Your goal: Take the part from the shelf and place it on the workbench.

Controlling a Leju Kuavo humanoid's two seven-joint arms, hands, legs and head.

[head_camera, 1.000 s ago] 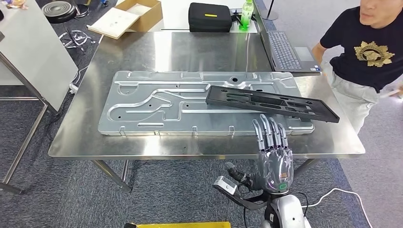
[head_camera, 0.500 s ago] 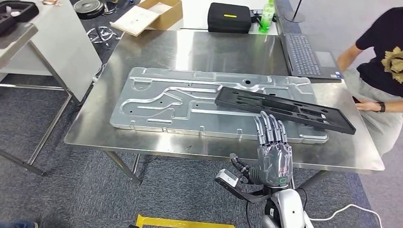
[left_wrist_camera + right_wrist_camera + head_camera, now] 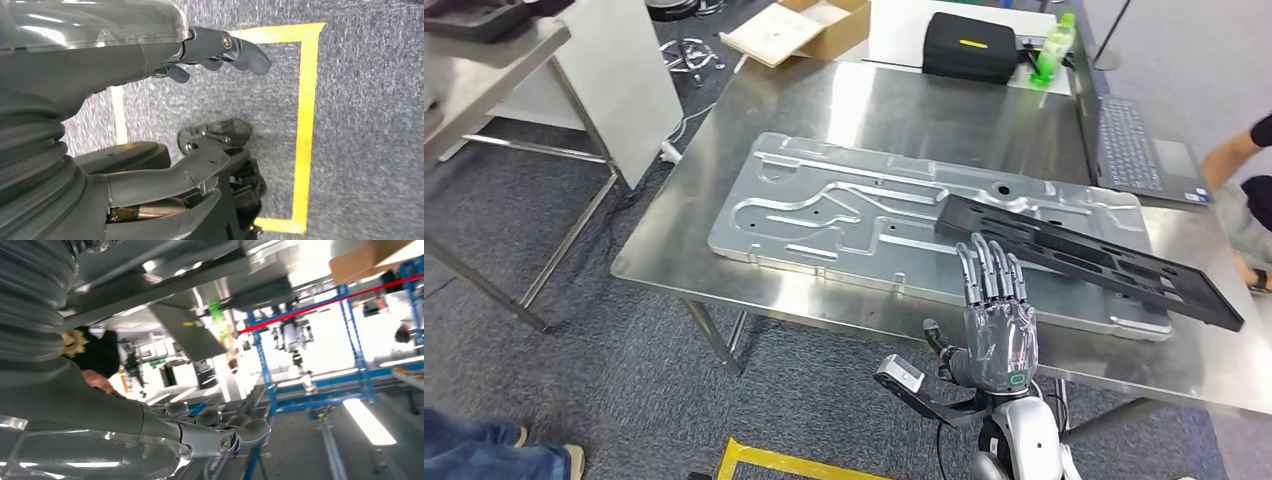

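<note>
Hovering upright before workbench [image 3: 754,290]: right robot hand [image 3: 996,325], fingers straight, holding nothing; part [image 3: 1084,258] on workbench.

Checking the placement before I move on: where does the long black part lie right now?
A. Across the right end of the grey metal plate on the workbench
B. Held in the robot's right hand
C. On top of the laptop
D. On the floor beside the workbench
A: the black part lies across the right end of the grey metal plate on the workbench, beyond the raised, empty right hand.
</note>
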